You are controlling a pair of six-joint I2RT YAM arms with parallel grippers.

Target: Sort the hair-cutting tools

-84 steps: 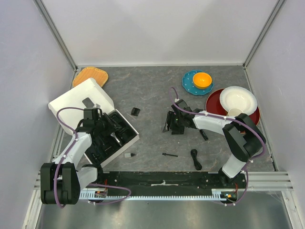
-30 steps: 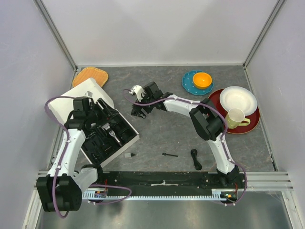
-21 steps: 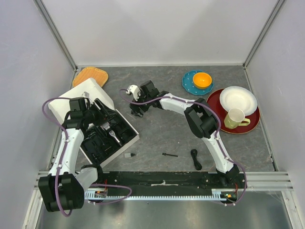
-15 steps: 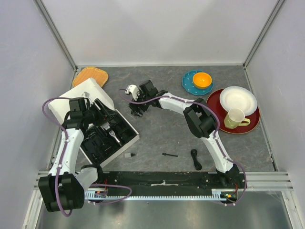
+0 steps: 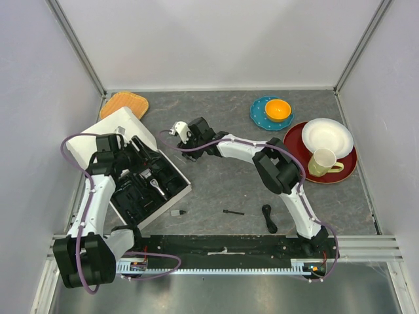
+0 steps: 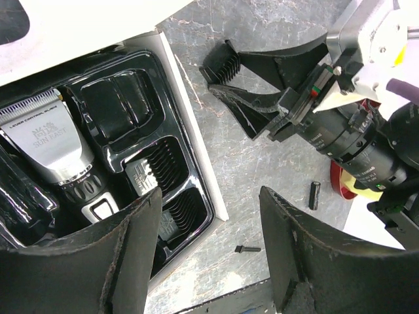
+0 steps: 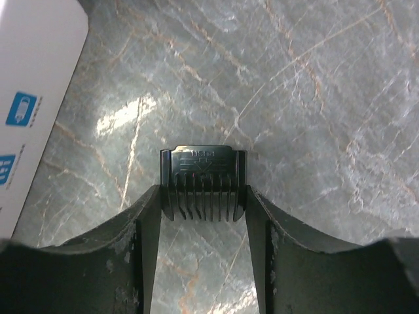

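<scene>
Jaws of the right gripper [image 7: 203, 199] stand narrow, one pad against each side of a black comb guard [image 7: 203, 180]. The left gripper [image 6: 209, 199] hangs wide and empty above the black moulded tray [image 6: 121, 98].

Note the change. Under three seconds back your right arm sat mid-table, and this guard lay alone on the grey table [image 7: 314, 98] near the white box [image 5: 108, 134]. The arm has since reached across and closed on it. In the last half second it has carried its wrist slightly nearer the bases, alongside the box. Whether the guard is clear of the surface cannot be told.

The clipper [image 6: 55, 144] and other comb guards [image 6: 159, 175] already sit in tray pockets.

Judgement: the pick is made, and placement into a free pocket is due next. The brush [image 5: 233, 212], cable [image 5: 267, 218] and a small bit [image 5: 178, 212] lie loose on the table.
</scene>
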